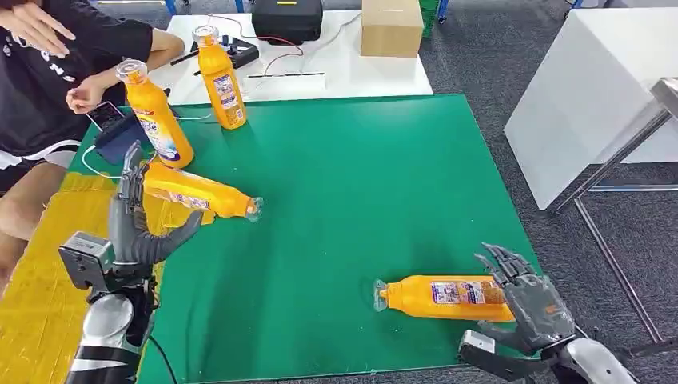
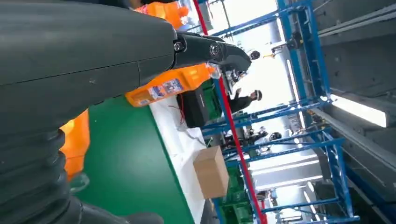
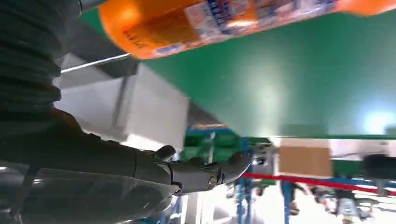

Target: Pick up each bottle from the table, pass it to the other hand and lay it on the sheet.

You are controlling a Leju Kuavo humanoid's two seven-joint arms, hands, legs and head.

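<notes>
You have four orange bottles in play, and by my reading only one of them is close to counting as done. The lying bottle [image 1: 200,192] near the left hand [image 1: 132,232] rests with its base end over the yellow sheet [image 1: 40,272] and its neck and cap end out on the green worktop [image 1: 360,176], so it straddles the sheet's edge rather than lying fully on it; you may judge that laid or want it nudged further in. The left hand stands just beside that bottle with its fingers spread and raised, holding nothing; whether a fingertip touches the bottle I cannot tell. At the near right, a second bottle [image 1: 448,298] lies on its side on the worktop, and the right hand [image 1: 528,300] is at its base end with fingers splayed, not closed around it; in the right wrist view the bottle sits above the open fingers with a gap showing. So that bottle looks to be the one in hand next: it still needs grasping, lifting, passing to the left hand and laying down. Two upright bottles remain at the far left, one [image 1: 156,116] close to the sheet's far corner and another [image 1: 220,78] further back. A person [image 1: 56,72] sits beside that corner, so watch their arms when you reach there.
</notes>
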